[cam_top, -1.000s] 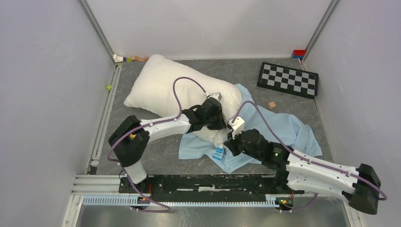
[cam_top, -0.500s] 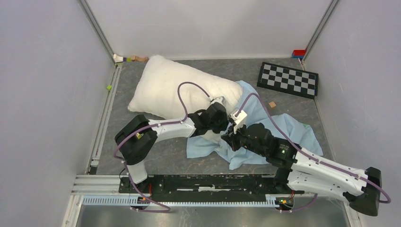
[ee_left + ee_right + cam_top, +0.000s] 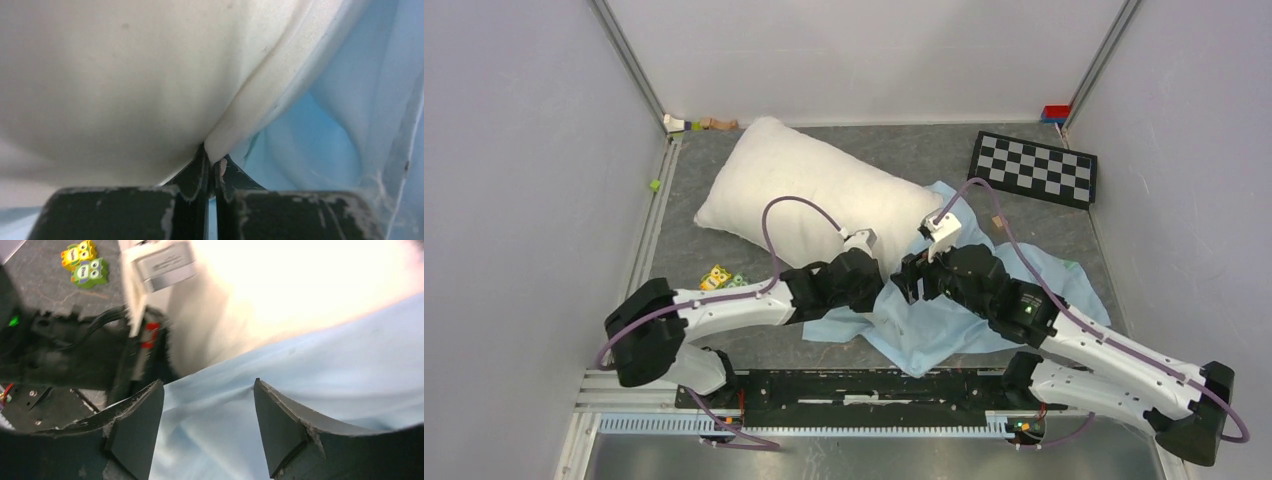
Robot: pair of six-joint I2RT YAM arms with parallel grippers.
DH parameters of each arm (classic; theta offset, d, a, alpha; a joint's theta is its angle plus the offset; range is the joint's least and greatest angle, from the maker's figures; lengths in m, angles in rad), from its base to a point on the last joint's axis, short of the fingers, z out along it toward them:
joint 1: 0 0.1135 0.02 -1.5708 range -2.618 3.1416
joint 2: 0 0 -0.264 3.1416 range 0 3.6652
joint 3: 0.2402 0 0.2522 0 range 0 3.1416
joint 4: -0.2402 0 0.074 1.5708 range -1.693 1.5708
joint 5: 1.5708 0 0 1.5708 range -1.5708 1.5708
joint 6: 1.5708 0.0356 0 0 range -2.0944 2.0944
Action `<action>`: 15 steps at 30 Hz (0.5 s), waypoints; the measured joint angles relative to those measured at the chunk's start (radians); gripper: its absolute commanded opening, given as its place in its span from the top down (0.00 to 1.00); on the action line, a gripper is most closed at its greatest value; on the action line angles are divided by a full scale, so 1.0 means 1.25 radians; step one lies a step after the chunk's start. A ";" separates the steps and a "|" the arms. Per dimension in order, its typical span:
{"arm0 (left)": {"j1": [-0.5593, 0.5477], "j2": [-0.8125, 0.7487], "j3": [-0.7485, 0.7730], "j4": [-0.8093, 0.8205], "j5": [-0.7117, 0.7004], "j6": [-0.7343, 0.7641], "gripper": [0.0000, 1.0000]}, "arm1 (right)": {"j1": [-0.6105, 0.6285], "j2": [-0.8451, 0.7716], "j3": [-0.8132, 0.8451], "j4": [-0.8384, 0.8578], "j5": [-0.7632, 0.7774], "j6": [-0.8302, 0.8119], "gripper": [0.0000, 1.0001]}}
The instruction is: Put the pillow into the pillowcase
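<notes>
The off-white pillow (image 3: 804, 185) lies slanted across the back left of the table, its right end over the light-blue pillowcase (image 3: 994, 310). My left gripper (image 3: 879, 290) is shut on a pinched fold at the pillow's near right corner. In the left wrist view that fold of the pillow (image 3: 150, 75) sits between the closed tips of the left gripper (image 3: 212, 155), with the pillowcase (image 3: 345, 115) beside it. My right gripper (image 3: 908, 284) is open just right of the left one. In its wrist view the right gripper (image 3: 207, 387) hovers over the pillowcase (image 3: 310, 385), nothing between its fingers.
A checkerboard (image 3: 1034, 167) lies at the back right with a red block (image 3: 1055, 112) in the corner behind it. A small wooden cube (image 3: 999, 222) sits near the pillowcase. Owl-shaped toys (image 3: 722, 278) lie just behind the left arm. Small toys (image 3: 694, 123) sit in the back left corner.
The right gripper has opened and moved a little away from me over the pillowcase. The left arm pulled back toward the near left, still pinching the pillow, uncovering the owl toys.
</notes>
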 measured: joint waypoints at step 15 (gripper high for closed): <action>-0.060 -0.136 -0.032 -0.193 -0.035 0.014 0.57 | -0.172 0.045 0.104 -0.114 0.166 -0.028 0.21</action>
